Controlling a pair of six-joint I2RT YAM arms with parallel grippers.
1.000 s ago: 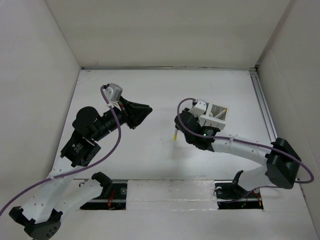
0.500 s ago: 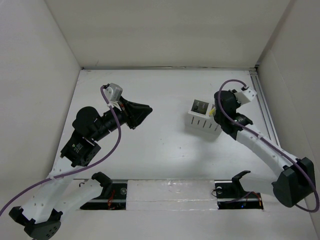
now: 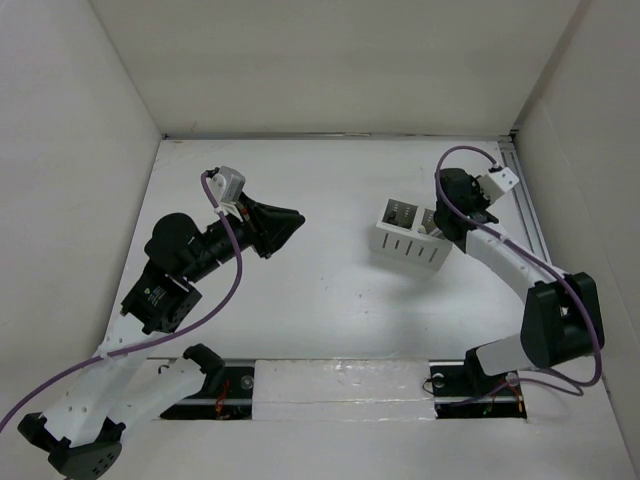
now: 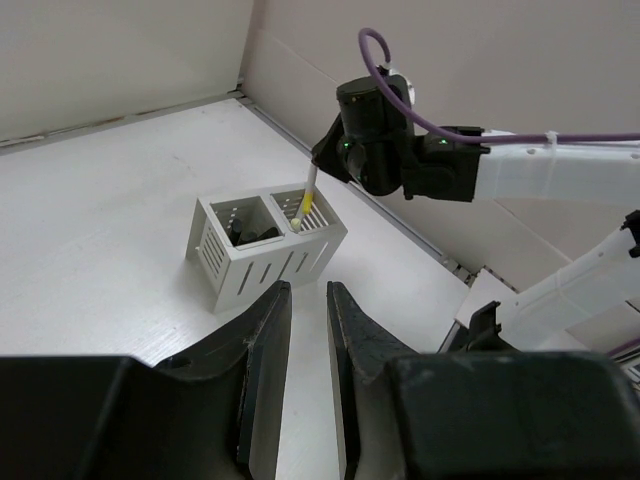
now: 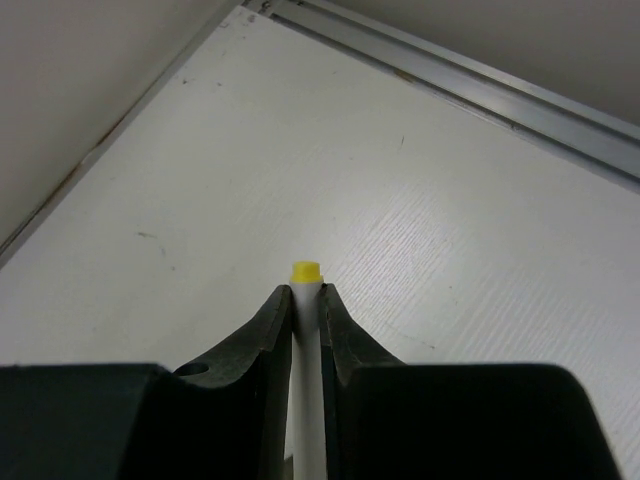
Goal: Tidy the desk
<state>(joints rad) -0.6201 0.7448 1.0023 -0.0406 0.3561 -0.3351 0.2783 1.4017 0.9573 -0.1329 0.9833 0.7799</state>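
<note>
Right arm has swung from the middle of the desk (image 3: 320, 300) to the holder (image 4: 262, 262) beside the rail (image 3: 528, 220); your left arm has not shifted.
Your right gripper (image 5: 306, 290) pinches a white, yellow-ended pen (image 4: 303, 200); its lower tip shows at the compartment nearer the rail. You cannot identify the dark contents of the other compartment. Your left gripper (image 4: 308, 295) hangs above the desk, jaws slightly parted on nothing.

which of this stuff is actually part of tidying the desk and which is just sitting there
In the job: desk; slotted holder; pen, clamped in the right tool at the holder; dark item inside the holder.
Just there: left tool, holding nothing; metal rail at the desk's edge.
</note>
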